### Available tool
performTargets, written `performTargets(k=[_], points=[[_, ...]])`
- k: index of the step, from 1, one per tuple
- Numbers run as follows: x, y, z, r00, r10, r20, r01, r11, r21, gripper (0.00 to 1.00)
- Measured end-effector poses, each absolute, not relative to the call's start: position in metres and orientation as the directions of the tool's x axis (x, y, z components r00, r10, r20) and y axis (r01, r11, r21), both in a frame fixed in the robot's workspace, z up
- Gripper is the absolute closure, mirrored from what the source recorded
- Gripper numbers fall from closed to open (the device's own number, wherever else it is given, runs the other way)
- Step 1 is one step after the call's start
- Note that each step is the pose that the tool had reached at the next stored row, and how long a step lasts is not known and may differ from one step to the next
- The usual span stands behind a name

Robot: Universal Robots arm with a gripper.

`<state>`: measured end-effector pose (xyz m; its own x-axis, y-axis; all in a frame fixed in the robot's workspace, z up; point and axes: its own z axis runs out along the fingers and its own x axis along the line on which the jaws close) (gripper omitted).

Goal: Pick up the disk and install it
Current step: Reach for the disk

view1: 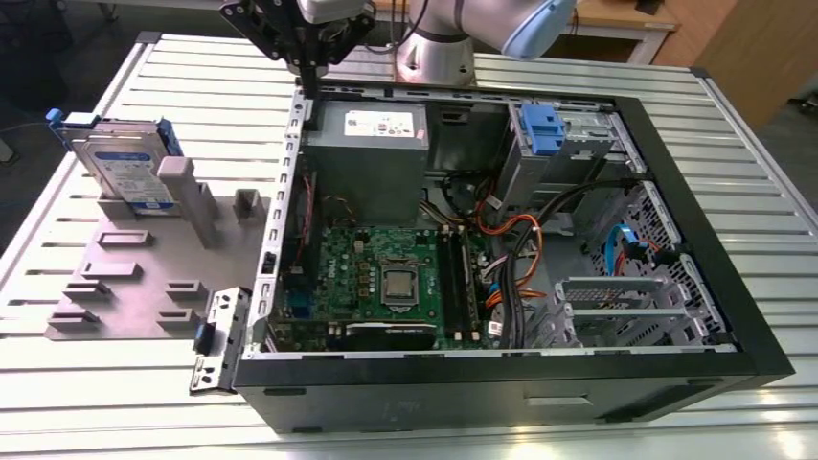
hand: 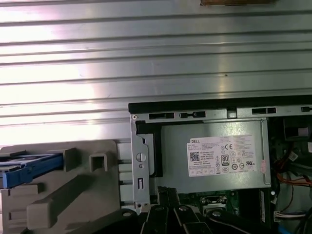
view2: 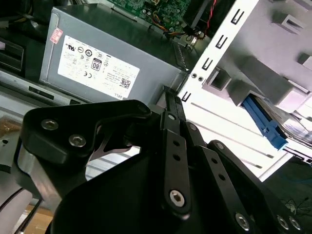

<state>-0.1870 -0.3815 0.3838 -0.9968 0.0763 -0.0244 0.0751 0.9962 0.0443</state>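
Exterior view: I have the gripper (view1: 310,84) hanging over the far rim of the open case (view1: 447,393), at the corner on the exterior view's left, just beside the power supply (view1: 371,144). Its fingers point down and are drawn together into one thin tip. Nothing sits between them.

The disk (view1: 122,171) is not in the case. It stands on edge in a slot of the grey fixture (view1: 128,278) on the table (view1: 77,402), outside the case wall. It leans slightly, with its labelled face turned toward the exterior camera and its blue bracket framing the top and sides.

Key relation: the disk lies to the exterior view's left of the gripper, beyond the case wall and well apart from the fingertips. Its top edge runs roughly square to the case's side wall, so the flat faces look toward and away from the exterior camera.

In the first wrist view the blue bracket of the disk (hand: 29,165) shows at the fixture's end, with the case corner between it and the power supply.

Judgement: pickup has not begun and the disk is untouched.
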Motion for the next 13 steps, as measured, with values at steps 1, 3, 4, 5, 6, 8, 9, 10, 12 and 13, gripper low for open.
performTargets(k=[1, 3, 4, 5, 6, 8, 9, 10, 12, 13], points=[[-0.189, -0.381, 0.384, -0.997, 0.076, -0.024, 0.075, 0.996, 0.044, 0.89], [-0.192, -0.381, 0.383, -0.997, 0.076, -0.024, 0.075, 0.996, 0.044, 0.89], [-0.194, -0.381, 0.383, -0.997, 0.076, -0.024, 0.075, 0.996, 0.044, 0.89], [-0.196, -0.381, 0.383, -0.997, 0.076, -0.024, 0.075, 0.996, 0.044, 0.89], [-0.198, -0.380, 0.383, -0.997, 0.076, -0.024, 0.075, 0.996, 0.044, 0.89], [-0.201, -0.380, 0.382, -0.997, 0.076, -0.024, 0.075, 0.996, 0.044, 0.89], [-0.203, -0.380, 0.382, -0.997, 0.076, -0.024, 0.075, 0.996, 0.044, 0.89], [-0.205, -0.380, 0.382, -0.997, 0.076, -0.024, 0.075, 0.996, 0.044, 0.89], [-0.209, -0.379, 0.382, -0.997, 0.076, -0.024, 0.075, 0.996, 0.044, 0.89], [-0.211, -0.379, 0.382, -0.997, 0.076, -0.024, 0.075, 0.996, 0.044, 0.89]])
